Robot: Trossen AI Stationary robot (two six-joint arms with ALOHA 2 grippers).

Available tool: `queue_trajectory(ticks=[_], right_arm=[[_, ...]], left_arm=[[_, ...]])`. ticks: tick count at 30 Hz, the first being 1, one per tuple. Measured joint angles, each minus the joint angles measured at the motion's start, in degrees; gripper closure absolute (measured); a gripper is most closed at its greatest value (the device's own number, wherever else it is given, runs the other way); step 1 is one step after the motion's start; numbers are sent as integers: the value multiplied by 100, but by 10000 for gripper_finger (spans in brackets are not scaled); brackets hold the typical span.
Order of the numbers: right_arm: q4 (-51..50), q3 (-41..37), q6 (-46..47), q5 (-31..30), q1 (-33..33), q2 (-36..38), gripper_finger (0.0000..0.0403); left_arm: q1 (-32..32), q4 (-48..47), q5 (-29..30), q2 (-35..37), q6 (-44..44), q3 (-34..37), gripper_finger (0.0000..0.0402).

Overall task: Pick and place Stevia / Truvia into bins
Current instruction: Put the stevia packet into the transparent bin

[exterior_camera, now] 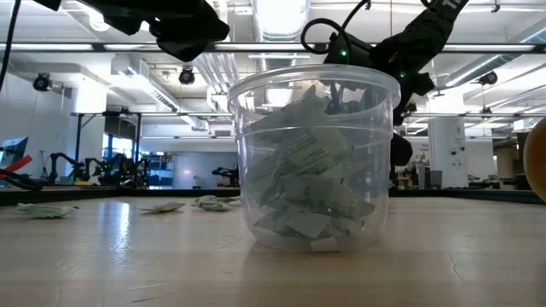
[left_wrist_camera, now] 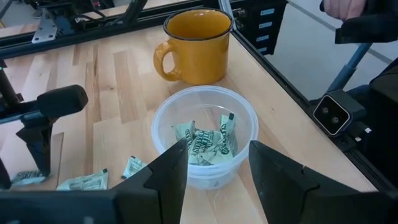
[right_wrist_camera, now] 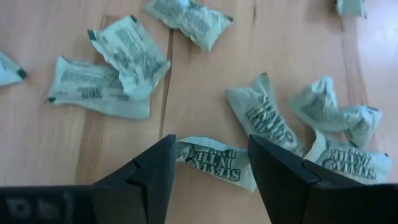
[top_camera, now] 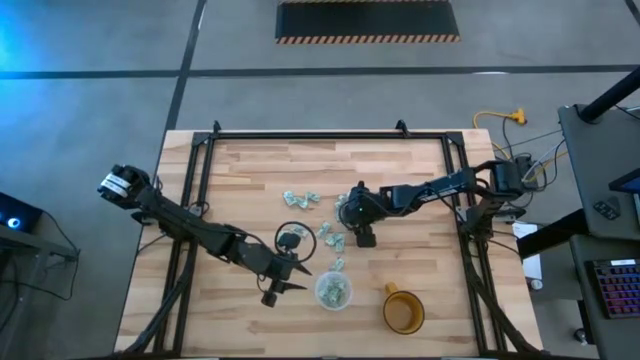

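Right gripper [right_wrist_camera: 208, 163]: low over the middle of the desk [top_camera: 250, 170], fingers part open and empty; one crumpled green-and-white sachet [right_wrist_camera: 214, 163] lies flat on the wood in the gap between the two fingertips, touching neither that can be seen.
Sachets near the right gripper: a loose scatter [top_camera: 303, 198] lies on the desk around it; the right wrist view shows two overlapping ones [right_wrist_camera: 112, 71] beyond the fingers to one side, three crumpled ones [right_wrist_camera: 311, 121] to the other, and three more [right_wrist_camera: 186, 20] farther off.
Left gripper [left_wrist_camera: 217, 165]: just beside the clear cup [top_camera: 333, 290] near the desk's front edge, fingers parted with nothing between them; in the left wrist view the cup's near wall shows through the gap.
Clear cup: upright on the desk, holding a pile of sachets [exterior_camera: 311, 183]; the low view shows them heaped roughly to the rim, while the left wrist view shows several printed sachets lying on the bottom.
Sachets beside the cup: two or three lie flat on the wood [left_wrist_camera: 84, 182] just outside its wall, near the left fingers.
Amber mug [top_camera: 403, 310]: upright, next to the cup toward the desk's right front corner, apart from it; nothing can be seen inside it.
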State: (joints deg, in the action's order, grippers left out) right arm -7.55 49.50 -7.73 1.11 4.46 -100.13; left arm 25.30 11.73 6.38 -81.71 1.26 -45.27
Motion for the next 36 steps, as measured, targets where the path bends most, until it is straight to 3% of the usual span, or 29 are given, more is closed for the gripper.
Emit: queue_trajectory(ticks=[16,24,36], right_arm=[[-562,0,158,19,-6,38,244],[-891,118,251,19,-10,457,265],[-898,33,138,-388,-56,263,262]], left_arm=[[-4,-29,-1,0,4,41,246],[-4,-29,-4,0,4,43,246],[-4,-25,-4,0,4,54,246]])
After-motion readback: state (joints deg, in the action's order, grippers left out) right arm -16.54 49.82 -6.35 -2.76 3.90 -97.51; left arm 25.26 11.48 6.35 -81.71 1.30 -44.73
